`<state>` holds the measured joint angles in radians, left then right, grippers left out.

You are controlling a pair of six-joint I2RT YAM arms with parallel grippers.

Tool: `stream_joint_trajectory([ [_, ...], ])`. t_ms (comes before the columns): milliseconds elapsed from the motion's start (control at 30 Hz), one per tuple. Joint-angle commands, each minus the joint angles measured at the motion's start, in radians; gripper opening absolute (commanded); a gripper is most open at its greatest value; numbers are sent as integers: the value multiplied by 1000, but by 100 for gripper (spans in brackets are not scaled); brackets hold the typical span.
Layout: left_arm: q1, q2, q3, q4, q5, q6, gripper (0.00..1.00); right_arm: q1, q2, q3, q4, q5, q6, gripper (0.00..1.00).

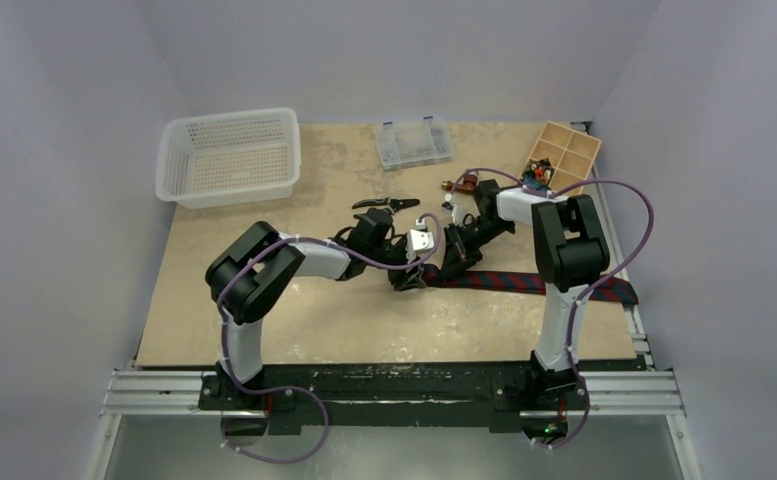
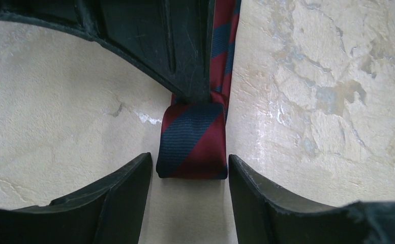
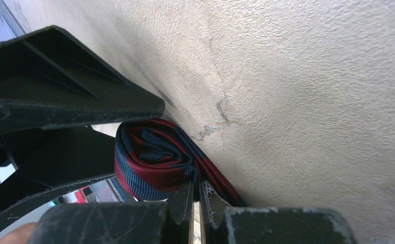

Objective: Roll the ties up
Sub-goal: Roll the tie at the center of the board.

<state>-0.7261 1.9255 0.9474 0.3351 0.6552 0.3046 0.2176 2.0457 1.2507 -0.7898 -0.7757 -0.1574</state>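
One of the ties (image 1: 524,283), navy with dark red stripes, lies flat across the table towards the right edge. Its left end is wound into a small roll (image 2: 192,145) (image 3: 149,162). My left gripper (image 1: 409,278) (image 2: 189,162) is open, with a finger on either side of the roll's near end and neither touching it. My right gripper (image 1: 451,268) (image 3: 195,195) comes in from the far side. It is shut on tie fabric at the edge of the roll. One of its fingers (image 2: 159,46) presses down on the strip just behind the roll.
A white mesh basket (image 1: 229,155) stands at the back left. At the back middle is a clear plastic box (image 1: 414,143), and a wooden compartment tray (image 1: 564,155) is at the back right. Black-handled pliers (image 1: 384,203) lie just behind the grippers.
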Motion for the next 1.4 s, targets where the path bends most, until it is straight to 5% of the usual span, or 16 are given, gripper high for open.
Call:
stream_joint_trajectory([
  [0, -11, -3, 43, 55, 54, -47, 53, 15, 6, -32, 56, 155, -33, 0],
  [233, -59, -19, 91, 88, 34, -107, 42, 17, 12, -36, 66, 150, -31, 0],
  [967, -123, 169, 35, 9, -142, 42, 43, 19, -8, -47, 111, 74, -60, 0],
  [1367, -77, 216, -46, 264, -72, -85, 46, 19, 2, -68, 106, 142, -98, 0],
])
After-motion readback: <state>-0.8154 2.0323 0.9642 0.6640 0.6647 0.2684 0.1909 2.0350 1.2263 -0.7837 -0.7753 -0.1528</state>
